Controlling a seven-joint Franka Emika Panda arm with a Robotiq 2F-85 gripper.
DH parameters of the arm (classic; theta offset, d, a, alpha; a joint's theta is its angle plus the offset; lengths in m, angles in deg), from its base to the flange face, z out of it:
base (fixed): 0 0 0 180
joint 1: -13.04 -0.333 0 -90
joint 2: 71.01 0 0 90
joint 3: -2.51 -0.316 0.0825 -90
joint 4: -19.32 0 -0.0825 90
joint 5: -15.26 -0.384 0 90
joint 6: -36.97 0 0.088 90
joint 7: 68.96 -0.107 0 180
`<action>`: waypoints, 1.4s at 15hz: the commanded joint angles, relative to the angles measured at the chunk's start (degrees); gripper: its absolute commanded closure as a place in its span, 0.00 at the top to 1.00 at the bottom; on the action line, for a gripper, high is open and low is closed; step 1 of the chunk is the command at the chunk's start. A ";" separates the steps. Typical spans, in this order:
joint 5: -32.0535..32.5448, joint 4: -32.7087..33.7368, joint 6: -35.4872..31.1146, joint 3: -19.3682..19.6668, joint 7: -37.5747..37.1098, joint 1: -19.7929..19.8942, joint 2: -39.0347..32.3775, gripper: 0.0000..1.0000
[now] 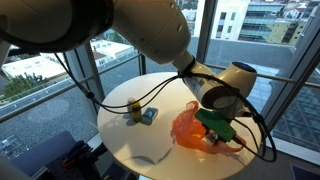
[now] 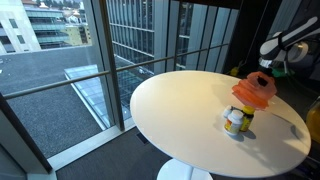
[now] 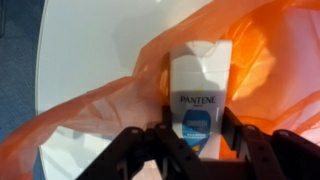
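My gripper (image 3: 195,128) is shut on a white Pantene bottle (image 3: 197,85) with a blue label, holding it inside an orange plastic bag (image 3: 110,120). In both exterior views the gripper (image 1: 218,122) reaches down into the orange bag (image 1: 188,128) on the round white table (image 1: 140,140). The bag (image 2: 254,90) sits near the table's edge. The bottle is hidden by the gripper in the exterior views.
A yellow can (image 1: 133,110) and a small blue-grey object (image 1: 148,116) stand on the table beside the bag; the can also shows in an exterior view (image 2: 235,122). Window glass and railings surround the table (image 2: 190,110). A cable (image 1: 262,140) loops off the arm.
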 commanded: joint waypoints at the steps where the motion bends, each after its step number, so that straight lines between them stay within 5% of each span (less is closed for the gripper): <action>1: -1.83 0.59 0.82 -0.77 2.09 1.12 1.08 0.25; 14: -4.31 -0.95 1.78 -1.80 1.52 0.46 6.00 0.25; 21: -7.26 -0.81 9.28 -2.25 2.78 0.26 10.23 0.25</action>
